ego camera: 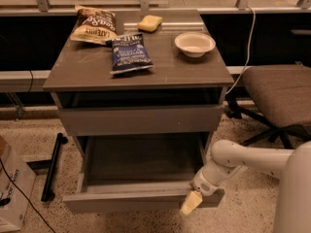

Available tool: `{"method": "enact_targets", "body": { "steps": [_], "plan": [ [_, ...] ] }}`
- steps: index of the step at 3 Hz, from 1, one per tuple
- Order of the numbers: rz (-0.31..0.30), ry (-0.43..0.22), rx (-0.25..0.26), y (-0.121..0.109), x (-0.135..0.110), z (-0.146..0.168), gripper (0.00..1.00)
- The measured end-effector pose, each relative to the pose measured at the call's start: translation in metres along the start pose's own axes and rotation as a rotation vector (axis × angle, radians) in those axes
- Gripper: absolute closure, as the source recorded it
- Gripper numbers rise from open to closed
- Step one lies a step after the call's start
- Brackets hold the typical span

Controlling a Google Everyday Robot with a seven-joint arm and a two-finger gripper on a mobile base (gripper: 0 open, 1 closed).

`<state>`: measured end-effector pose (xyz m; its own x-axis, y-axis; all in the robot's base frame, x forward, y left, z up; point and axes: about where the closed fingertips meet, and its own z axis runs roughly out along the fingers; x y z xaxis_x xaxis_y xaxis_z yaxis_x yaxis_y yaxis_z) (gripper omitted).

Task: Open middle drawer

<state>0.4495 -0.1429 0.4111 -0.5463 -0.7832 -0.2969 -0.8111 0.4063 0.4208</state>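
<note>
The middle drawer (126, 203) is a wide grey-brown drawer with a flat handleless front. It stands pulled far out of the cabinet, and its shallow empty box (141, 161) is open to view. My gripper (193, 203) is at the right end of the drawer's front panel, at its top edge, with a yellowish tip hanging in front of the panel. My white arm (243, 159) reaches in from the lower right. The top drawer (141, 120) sits above, nearly pushed in. Any drawer below is hidden.
On the cabinet top (73, 72) lie a brown chip bag (92, 25), a blue chip bag (129, 53), a yellow sponge (149, 22) and a white bowl (194, 43). A chair (282, 93) stands right. A cardboard box (12, 188) and a black stand leg (52, 166) are left.
</note>
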Motion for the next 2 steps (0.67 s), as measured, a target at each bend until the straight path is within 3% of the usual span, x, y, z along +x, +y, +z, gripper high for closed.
{"method": "enact_targets", "body": {
  "steps": [1, 2],
  "plan": [
    [0.073, -0.022, -0.014, 0.0196, 0.0103, 0.0039, 0.0],
    [0.073, -0.022, -0.014, 0.0196, 0.0103, 0.0039, 0.0]
  ]
}}
